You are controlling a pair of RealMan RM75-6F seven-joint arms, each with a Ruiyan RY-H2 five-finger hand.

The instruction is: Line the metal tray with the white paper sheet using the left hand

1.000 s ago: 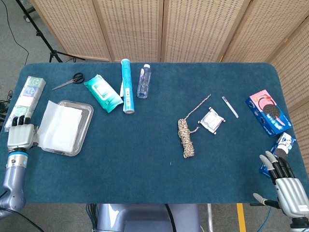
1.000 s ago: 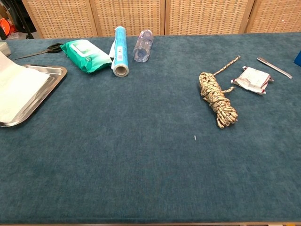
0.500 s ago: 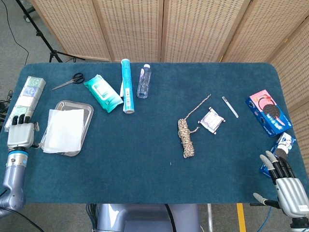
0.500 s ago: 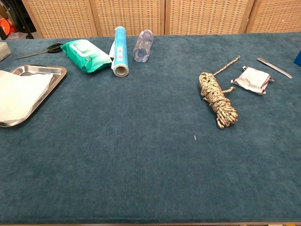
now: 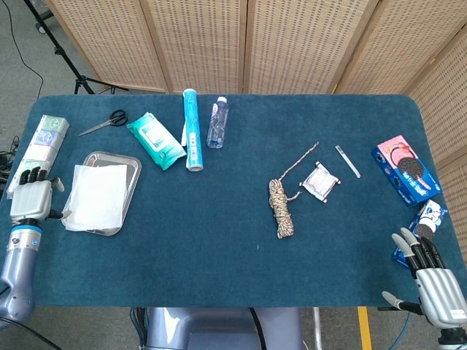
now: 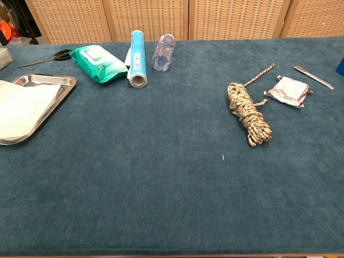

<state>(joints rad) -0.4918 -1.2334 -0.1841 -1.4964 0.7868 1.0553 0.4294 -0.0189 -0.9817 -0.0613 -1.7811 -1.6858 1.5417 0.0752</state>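
Your white paper sheet (image 5: 96, 198) is now lying flat in the metal tray (image 5: 128, 191), covering most of its floor; the sheet's left edge is overhanging the tray's left rim. A second ago the sheet was standing up, puffed and raised off the tray; half a second ago it had already dropped. In the chest view the sheet (image 6: 21, 107) is sitting low inside the tray (image 6: 56, 94), where earlier it was rising above the rim.

Your left hand (image 5: 32, 198) is sitting just left of the tray, fingers uncurled and apart, gripping nothing. Its thumb side is lying near the sheet's left edge; whether it is touching the paper, I cannot tell. Compared with a second ago, you are holding the hand slightly further left and a little more apart from the sheet.

Your right hand (image 5: 430, 275) is resting at the table's near right corner, fingers spread, holding nothing, and unchanged across the frames.

The scissors (image 5: 103, 122), wipes pack (image 5: 155, 140), film roll (image 5: 192, 130), bottle (image 5: 216, 122) and rope coil (image 5: 282, 208) are staying where they were.
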